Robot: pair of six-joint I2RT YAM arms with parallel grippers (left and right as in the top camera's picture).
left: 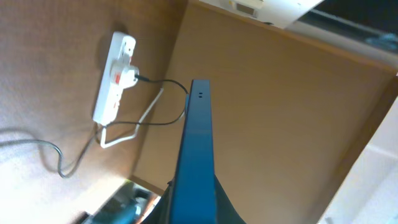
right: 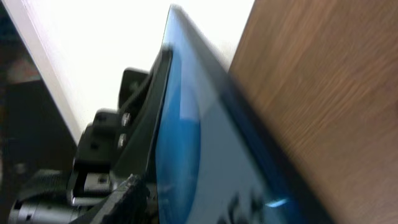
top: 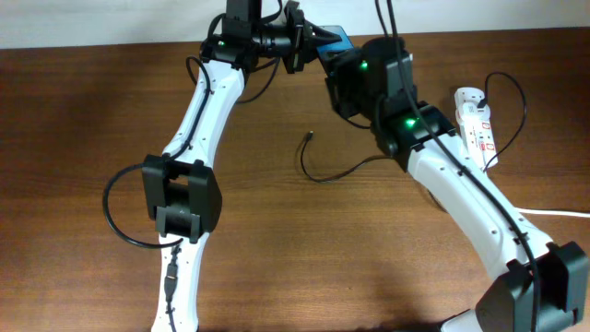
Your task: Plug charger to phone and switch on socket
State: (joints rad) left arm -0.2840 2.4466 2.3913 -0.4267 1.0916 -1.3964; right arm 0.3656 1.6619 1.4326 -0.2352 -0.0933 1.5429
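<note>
Black-jawed left gripper (top: 309, 41) is clamped tight on the phone (top: 337, 39), holding it on edge at the far side of the wooden table (top: 92, 138). Nearer the robot and slightly left of the phone, the charger (top: 310, 136) tip lies loose on the wood, well apart from it. Right of the phone, the right gripper (top: 346, 63) crowds close; how wide it stands cannot be made out. Farther right lies the socket (top: 476, 122), the charger's cable plugged into it.

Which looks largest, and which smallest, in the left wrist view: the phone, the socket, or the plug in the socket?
1. phone: looks largest, but it is nearest the camera, so its true size is unsure.
2. socket
3. plug: clearly smallest, sitting on the socket.
</note>
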